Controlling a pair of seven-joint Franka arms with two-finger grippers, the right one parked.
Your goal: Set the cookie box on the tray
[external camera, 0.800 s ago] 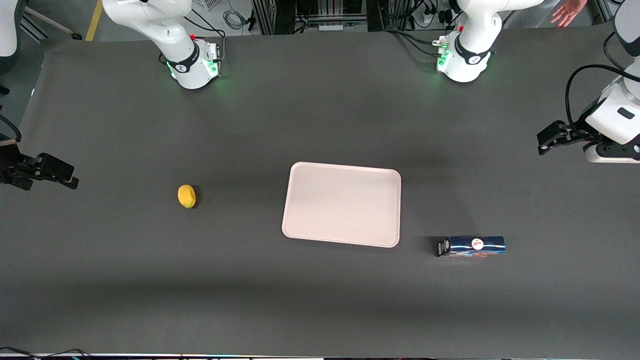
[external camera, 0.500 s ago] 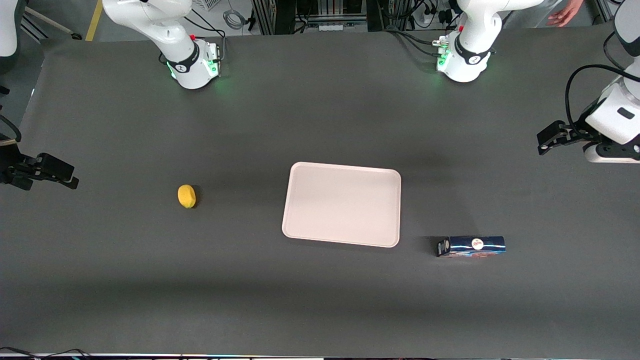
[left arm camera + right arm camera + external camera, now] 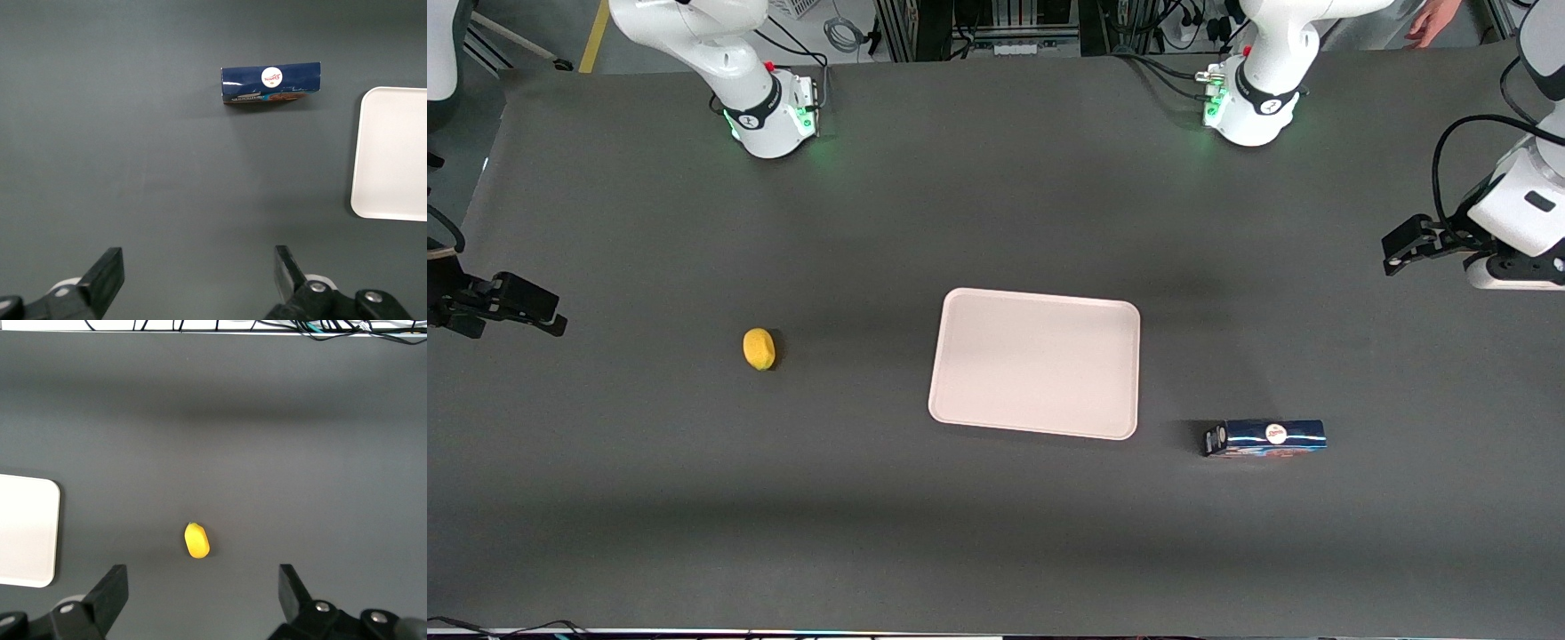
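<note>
1. Dark grey matting covers the whole tabletop, with the two white arm bases standing at the edge farthest from the front camera and cables and racks past it.
2. The tray lies flat near the middle of the tabletop — pale pinkish-white, rounded at the corners, with a low rim and nothing on it. The left wrist view catches one rounded end of it.
3. The cookie box lies on its long side on the tabletop, off the tray, toward the working arm's end and slightly nearer the front camera than the tray's nearest edge. It is near one tray corner but apart from it, with bare matting between.
4. In the left wrist view the box shows a dark-blue face with a round white-and-red logo; a strip of brown picture runs along one long edge.
5. The left arm's hand hangs at the working arm's end of the tabletop, well apart from both box and tray and farther from the front camera than the box.
6. Its two black fingers stand wide apart — open, holding nothing — with bare matting between them.
7. A small yellow lump sits on the tabletop toward the parked arm's end, well apart from the tray.
</note>
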